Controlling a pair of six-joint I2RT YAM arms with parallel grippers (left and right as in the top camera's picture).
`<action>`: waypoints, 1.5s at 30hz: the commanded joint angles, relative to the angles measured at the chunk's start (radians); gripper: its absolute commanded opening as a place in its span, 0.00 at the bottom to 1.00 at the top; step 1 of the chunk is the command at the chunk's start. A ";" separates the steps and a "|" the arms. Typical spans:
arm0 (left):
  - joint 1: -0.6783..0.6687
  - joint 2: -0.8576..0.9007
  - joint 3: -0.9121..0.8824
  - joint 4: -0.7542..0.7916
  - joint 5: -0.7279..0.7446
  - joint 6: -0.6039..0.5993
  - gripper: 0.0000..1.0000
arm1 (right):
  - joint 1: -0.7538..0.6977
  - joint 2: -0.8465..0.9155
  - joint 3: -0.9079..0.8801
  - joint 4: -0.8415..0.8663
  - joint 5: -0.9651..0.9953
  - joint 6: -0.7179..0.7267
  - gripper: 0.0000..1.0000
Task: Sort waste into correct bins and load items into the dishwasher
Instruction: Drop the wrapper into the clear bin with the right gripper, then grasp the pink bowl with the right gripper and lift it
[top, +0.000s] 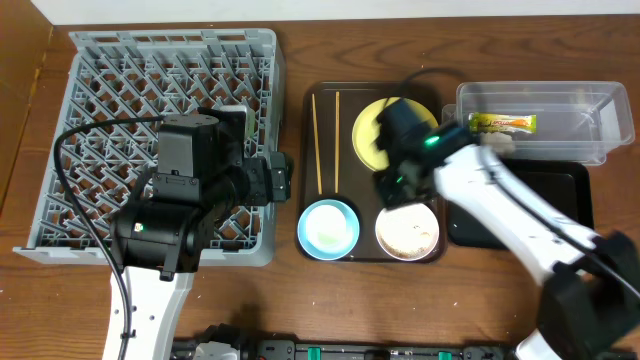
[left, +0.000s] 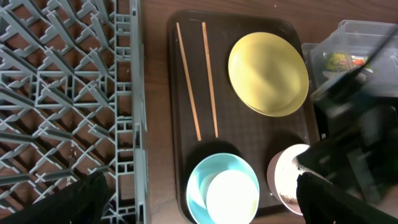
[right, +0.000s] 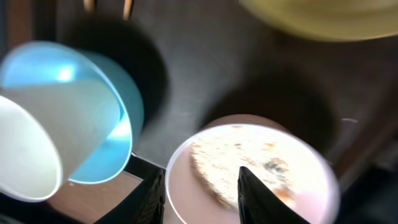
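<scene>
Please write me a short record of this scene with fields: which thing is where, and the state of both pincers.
tray: chopsticks, yellow plate, blue bowl, scrap bowl
blue bowl: white cup inside
clear tub: snack wrapper inside
left pincer: open, over rack edge beside tray
right pincer: open, above scrap bowl

1. The right arm (top: 500, 200) is hanging over the tray (top: 326, 150), covering part of the yellow plate (top: 366, 135) and crowding the food bowl (top: 408, 232).
2. The chopsticks (top: 316, 140) are lying unobstructed, with bare tray showing beside them.
3. The blue bowl (left: 200, 180) is sitting just beside the food bowl.
4. The left arm (top: 185, 190) is blocking the right side of the rack (top: 110, 90).
</scene>
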 joint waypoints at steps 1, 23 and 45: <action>-0.002 0.002 0.019 -0.001 0.013 0.013 0.97 | 0.067 0.053 -0.022 0.037 0.014 -0.060 0.38; -0.002 0.002 0.019 -0.001 0.013 0.013 0.97 | 0.039 0.126 -0.004 0.051 0.083 -0.006 0.01; -0.002 0.002 0.019 -0.001 0.013 0.013 0.97 | -0.681 -0.153 -0.228 0.182 -0.940 -0.093 0.01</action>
